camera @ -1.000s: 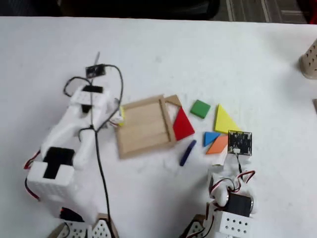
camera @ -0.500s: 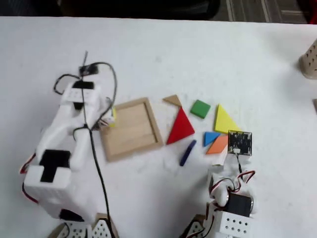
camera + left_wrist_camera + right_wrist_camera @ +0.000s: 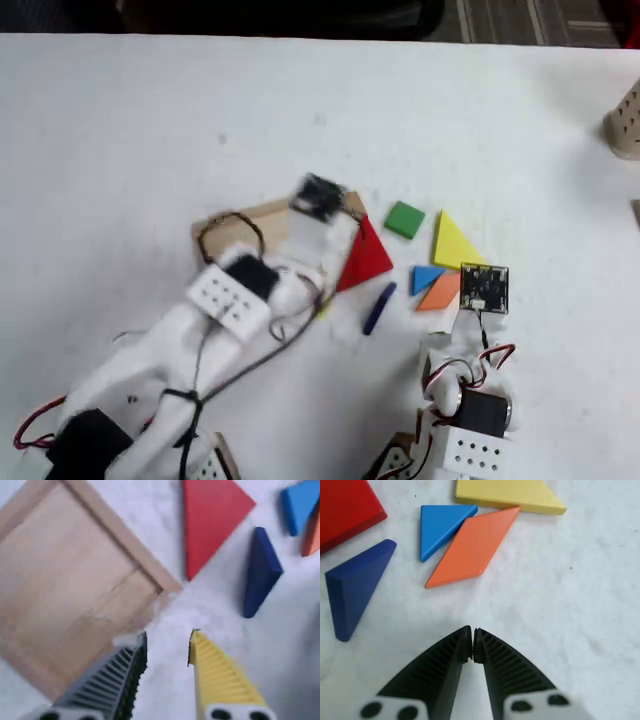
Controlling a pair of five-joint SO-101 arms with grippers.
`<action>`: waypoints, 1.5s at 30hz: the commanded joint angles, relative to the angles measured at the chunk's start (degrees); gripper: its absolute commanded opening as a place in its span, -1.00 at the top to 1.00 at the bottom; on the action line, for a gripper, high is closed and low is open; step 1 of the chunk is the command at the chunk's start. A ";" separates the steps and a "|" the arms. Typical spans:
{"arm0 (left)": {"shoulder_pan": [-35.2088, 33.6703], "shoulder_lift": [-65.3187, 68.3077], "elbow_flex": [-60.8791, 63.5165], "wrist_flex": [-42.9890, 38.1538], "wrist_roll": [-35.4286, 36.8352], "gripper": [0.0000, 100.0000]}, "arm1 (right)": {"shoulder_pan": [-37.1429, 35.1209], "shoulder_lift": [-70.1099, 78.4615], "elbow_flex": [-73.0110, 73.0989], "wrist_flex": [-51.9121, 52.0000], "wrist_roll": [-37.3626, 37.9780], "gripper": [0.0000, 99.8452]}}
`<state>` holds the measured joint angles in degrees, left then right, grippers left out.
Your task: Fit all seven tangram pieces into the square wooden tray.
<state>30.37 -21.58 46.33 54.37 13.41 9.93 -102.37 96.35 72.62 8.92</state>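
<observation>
The square wooden tray [image 3: 75,575] lies with nothing in it; in the high view my left arm covers most of the tray [image 3: 232,222]. My left gripper [image 3: 168,637] hangs open just off the tray's near right corner, nothing between its fingers. Right of it lie the red triangle [image 3: 367,255], the dark blue triangle [image 3: 379,307] standing on edge, the green square [image 3: 404,219], the yellow triangle [image 3: 453,242], the small blue triangle [image 3: 440,525], the orange parallelogram [image 3: 472,547] and a tan triangle [image 3: 352,203]. My right gripper [image 3: 472,645] is shut and holds nothing, just short of the orange parallelogram.
A pale perforated block [image 3: 625,122] stands at the table's right edge. The table's far edge [image 3: 300,36] borders a dark floor. White tabletop stretches open behind and to the left of the tray.
The tray slid left, uncovering the red and tan triangles. My left arm then swung right across the tray to its near right corner. The right arm stayed still.
</observation>
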 commanded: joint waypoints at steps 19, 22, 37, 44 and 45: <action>9.27 6.55 2.81 -19.60 6.51 0.22 | 24.48 -0.75 0.44 -16.75 6.86 0.96; 9.27 8.75 2.37 -21.54 6.59 0.22 | 25.10 -0.75 0.44 -16.66 6.86 0.96; 9.27 25.71 -11.69 -18.73 -1.14 0.88 | 25.10 -0.57 0.44 -16.40 6.86 0.96; 6.90 17.89 -10.46 -9.05 -1.67 0.87 | 25.10 -0.48 0.44 -16.40 6.86 0.96; 5.93 15.43 -10.46 -6.68 -1.67 0.87 | 25.10 -0.48 0.44 -16.40 6.86 0.96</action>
<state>39.08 1.98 36.92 39.78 12.35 34.20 -102.37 96.35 57.14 16.40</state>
